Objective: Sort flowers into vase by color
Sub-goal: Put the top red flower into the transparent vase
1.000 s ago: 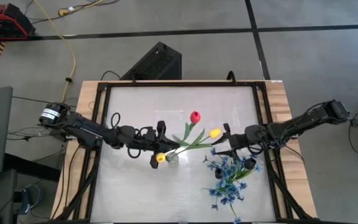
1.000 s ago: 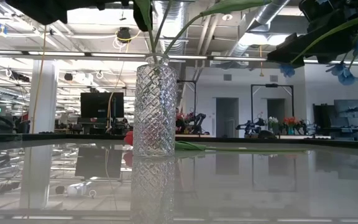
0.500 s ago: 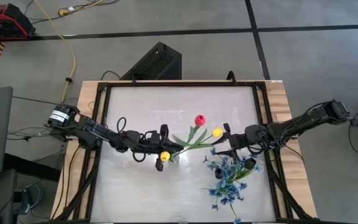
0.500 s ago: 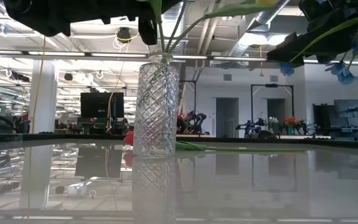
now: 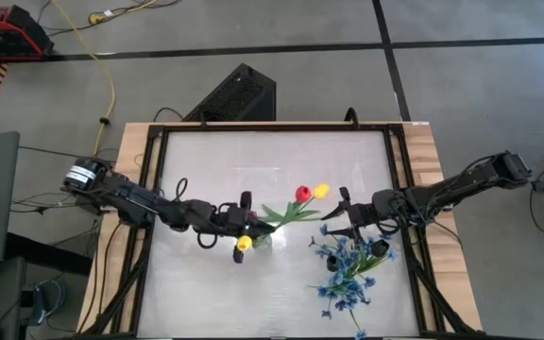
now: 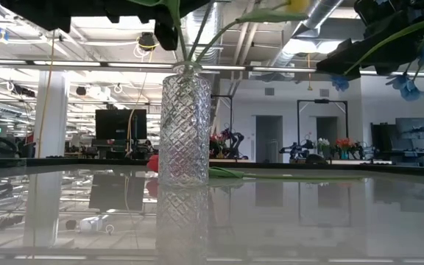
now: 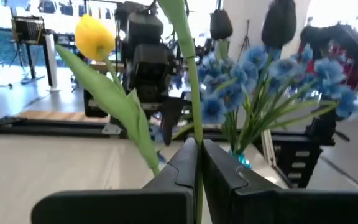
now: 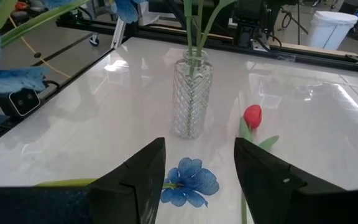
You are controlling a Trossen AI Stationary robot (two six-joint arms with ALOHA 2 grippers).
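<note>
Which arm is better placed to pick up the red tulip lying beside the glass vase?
Right. The right fingers are open and empty, facing the red tulip on the table; the left fingers are shut on a green flower stem at the clear diamond-patterned glass vase.

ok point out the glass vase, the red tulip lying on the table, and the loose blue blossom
glass vase (image 8: pixel 191 96), right wrist view, on its cut-pattern body.
red tulip (image 8: pixel 252 116), right wrist view, on the red head.
loose blue blossom (image 8: pixel 190 181), right wrist view, on the petals' middle.
</note>
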